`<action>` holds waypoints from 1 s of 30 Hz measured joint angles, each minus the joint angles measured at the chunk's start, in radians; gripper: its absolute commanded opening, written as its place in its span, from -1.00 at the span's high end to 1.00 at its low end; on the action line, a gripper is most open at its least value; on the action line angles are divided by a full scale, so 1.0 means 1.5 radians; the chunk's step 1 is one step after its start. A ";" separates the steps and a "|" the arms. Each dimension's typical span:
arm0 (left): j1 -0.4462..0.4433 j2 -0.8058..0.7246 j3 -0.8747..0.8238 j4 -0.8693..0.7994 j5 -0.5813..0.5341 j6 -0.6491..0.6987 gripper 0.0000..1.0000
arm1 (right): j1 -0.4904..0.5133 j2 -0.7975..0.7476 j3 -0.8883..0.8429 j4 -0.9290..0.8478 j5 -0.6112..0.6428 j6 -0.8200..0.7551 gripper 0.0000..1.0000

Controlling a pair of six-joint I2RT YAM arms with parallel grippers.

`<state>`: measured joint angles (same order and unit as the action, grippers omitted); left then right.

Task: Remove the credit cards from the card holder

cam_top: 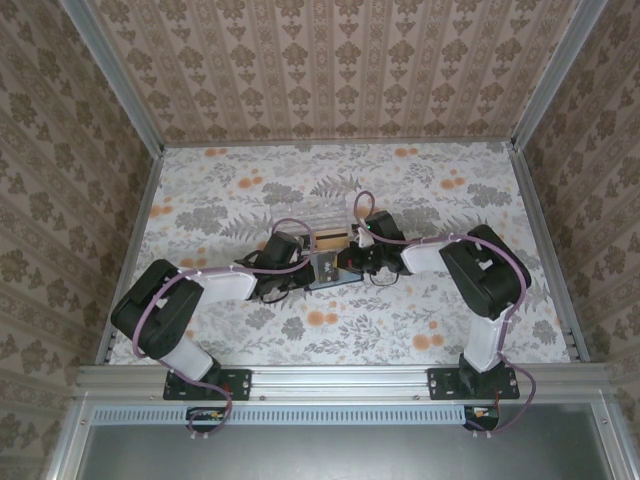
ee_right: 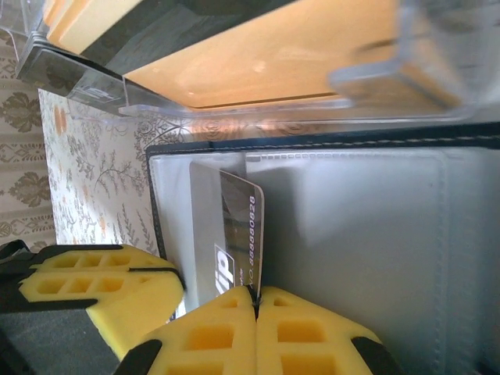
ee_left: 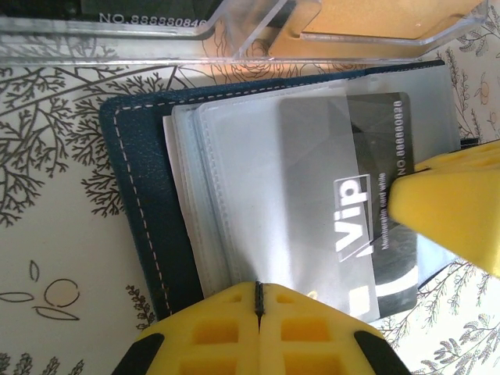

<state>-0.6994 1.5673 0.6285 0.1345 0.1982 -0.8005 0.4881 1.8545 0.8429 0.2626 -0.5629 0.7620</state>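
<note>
card in holder, box adj. behind

1. Your top view looks down from behind the arm bases over the whole table.
2. Your wrist views sit close on opposite sides, sharing the card holder and credit card.
</note>
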 measured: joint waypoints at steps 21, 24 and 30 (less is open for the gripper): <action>0.002 -0.055 0.000 -0.062 -0.003 0.003 0.86 | -0.107 -0.223 -0.049 -0.187 -0.005 -0.110 1.00; 0.009 -0.118 0.000 -0.095 -0.008 0.014 0.49 | -0.094 -0.257 -0.016 -0.252 0.019 -0.149 1.00; 0.048 -0.298 -0.001 -0.170 -0.049 0.015 -0.32 | -0.012 -0.279 0.123 -0.379 0.112 -0.254 1.00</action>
<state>-0.6270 1.1210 0.6266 -0.1207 0.1249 -0.7784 0.4702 1.4361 1.0275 -0.3054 -0.3943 0.3809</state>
